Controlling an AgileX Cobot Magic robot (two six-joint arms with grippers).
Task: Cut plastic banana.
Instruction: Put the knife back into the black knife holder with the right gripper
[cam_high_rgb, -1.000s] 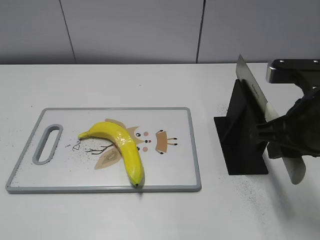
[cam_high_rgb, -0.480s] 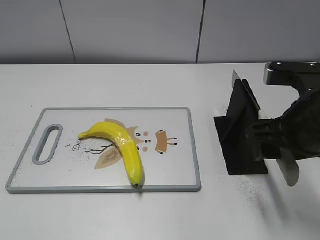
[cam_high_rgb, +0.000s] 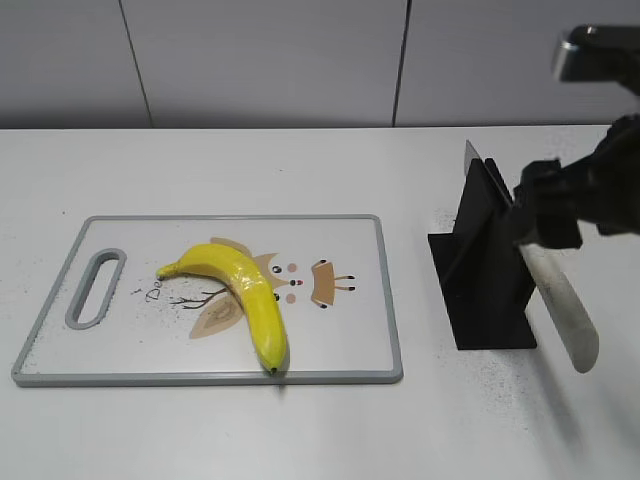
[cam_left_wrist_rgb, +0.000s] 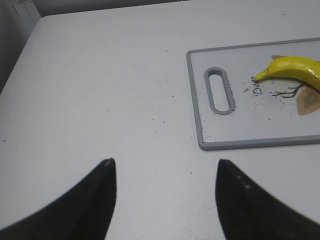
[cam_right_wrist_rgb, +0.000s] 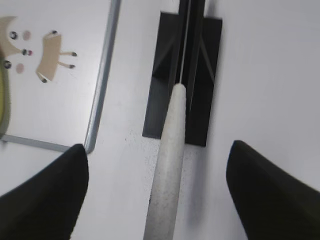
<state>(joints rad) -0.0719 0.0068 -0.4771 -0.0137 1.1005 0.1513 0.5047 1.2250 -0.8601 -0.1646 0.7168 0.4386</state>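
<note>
Yellow plastic banana (cam_high_rgb: 243, 296) on grey-rimmed white cutting board (cam_high_rgb: 340, 370), handwriting "De…" partly legible.
Right gripper (cam_right_wrist_rgb: 154, 165) spread wide around white-handled knife (cam_high_rgb: 560, 305), grip unclear; left gripper (cam_left_wrist_rgb: 165, 172) open, empty.

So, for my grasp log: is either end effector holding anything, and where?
Nothing held. The open right end effector straddles the knife handle without contact; the left end effector is empty.

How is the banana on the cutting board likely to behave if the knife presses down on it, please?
The banana is curved and glossy, so it may pivot or skid across the smooth cutting board. Nothing steadies it: the left gripper hangs open over bare table. It probably feels light and rigid.
</note>
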